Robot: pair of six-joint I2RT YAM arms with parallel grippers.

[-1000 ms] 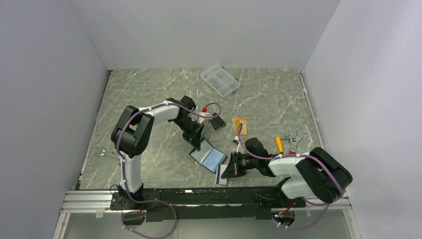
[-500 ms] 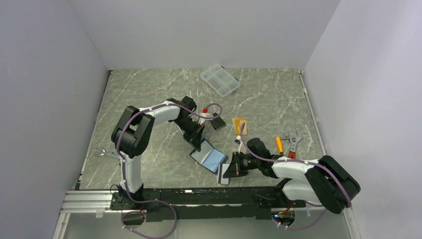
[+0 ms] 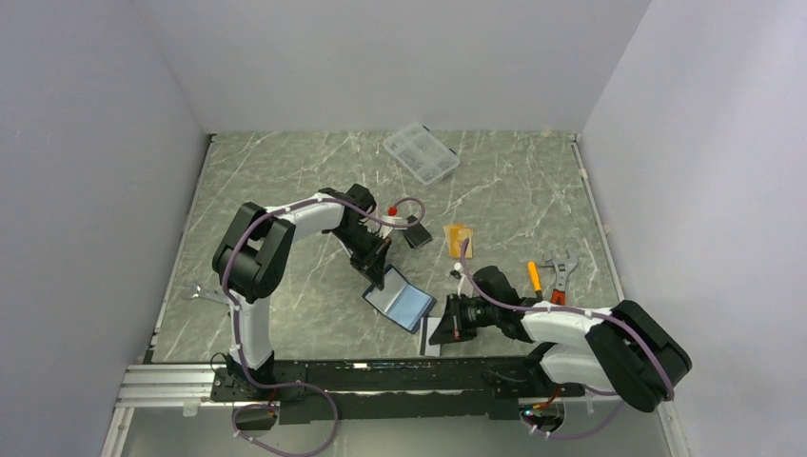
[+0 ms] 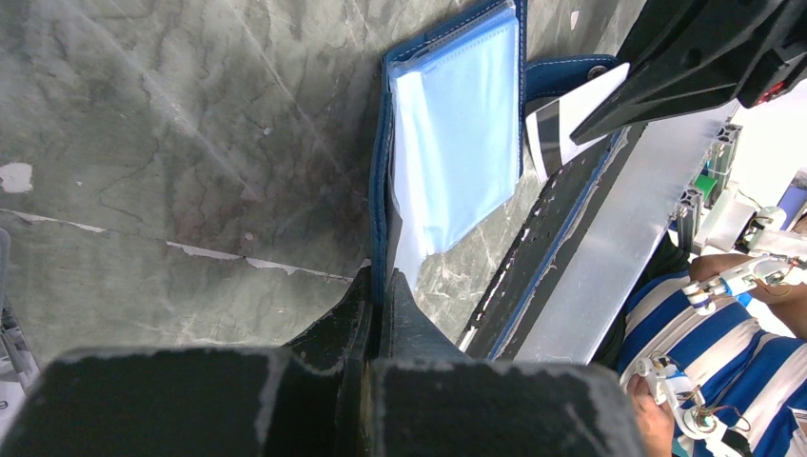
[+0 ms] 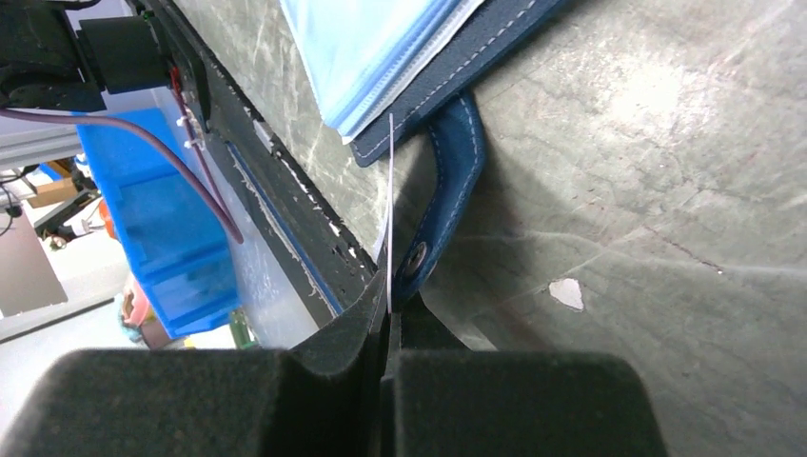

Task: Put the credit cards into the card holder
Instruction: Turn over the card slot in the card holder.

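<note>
The card holder (image 3: pixel 406 301) lies open on the table, navy outside and light blue inside. My left gripper (image 3: pixel 379 274) is shut on its far-left edge; in the left wrist view the navy edge (image 4: pixel 381 219) sits between the fingertips of that gripper (image 4: pixel 383 286). My right gripper (image 3: pixel 438 328) is shut on a silver-grey credit card (image 3: pixel 429 343) by the holder's near right corner. In the right wrist view this card (image 5: pixel 390 209) shows edge-on, next to the snap tab (image 5: pixel 447 200). A black card (image 3: pixel 416 235) and an orange-gold card (image 3: pixel 459 236) lie further back.
A clear compartment box (image 3: pixel 421 153) stands at the back. An orange-handled screwdriver (image 3: pixel 535 277) and a wrench (image 3: pixel 561 267) lie behind the right arm. Another wrench (image 3: pixel 203 295) lies by the left arm's base. The table's near edge rail (image 3: pixel 381 367) runs just in front of the held card.
The right arm's elbow has swung out to the right, and its gripper with the card has shifted slightly right at the holder's near corner. The left arm and holder have not moved.
</note>
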